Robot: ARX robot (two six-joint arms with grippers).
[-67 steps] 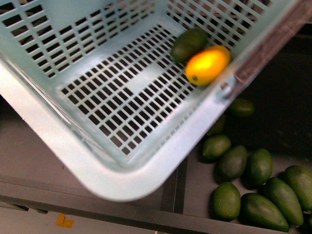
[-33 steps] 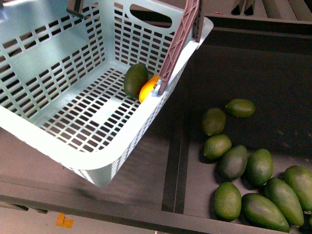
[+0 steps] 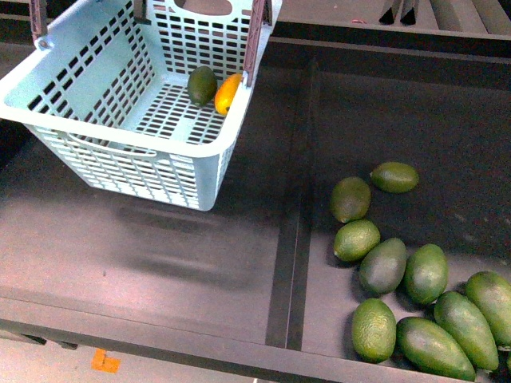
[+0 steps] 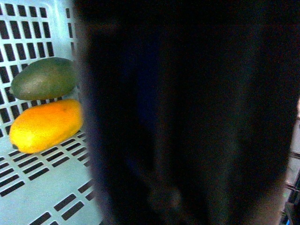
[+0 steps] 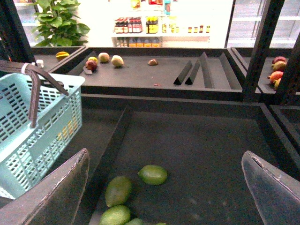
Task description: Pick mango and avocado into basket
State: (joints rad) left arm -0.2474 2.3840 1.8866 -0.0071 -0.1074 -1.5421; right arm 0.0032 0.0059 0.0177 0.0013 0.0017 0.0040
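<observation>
The mango [image 3: 227, 93] and avocado [image 3: 202, 85] are lying side by side, touching, inside the basket [image 3: 120, 155]. The right gripper [image 5: 166, 187] is hanging with jaws spread; the left gripper's jaws cannot be told.

Mango [image 3: 226, 93], avocado [image 3: 202, 84] (touching) in basket [image 3: 120, 152]

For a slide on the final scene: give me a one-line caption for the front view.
Yellow oblong mango and dark green avocado side by side in the light teal slotted plastic basket, loose green avocados on the dark shelf.

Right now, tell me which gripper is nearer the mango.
Left. Its wrist camera shows the mango close up beside the avocado inside the basket. The right gripper hangs open over the loose avocados, with the basket off to one side.
</observation>
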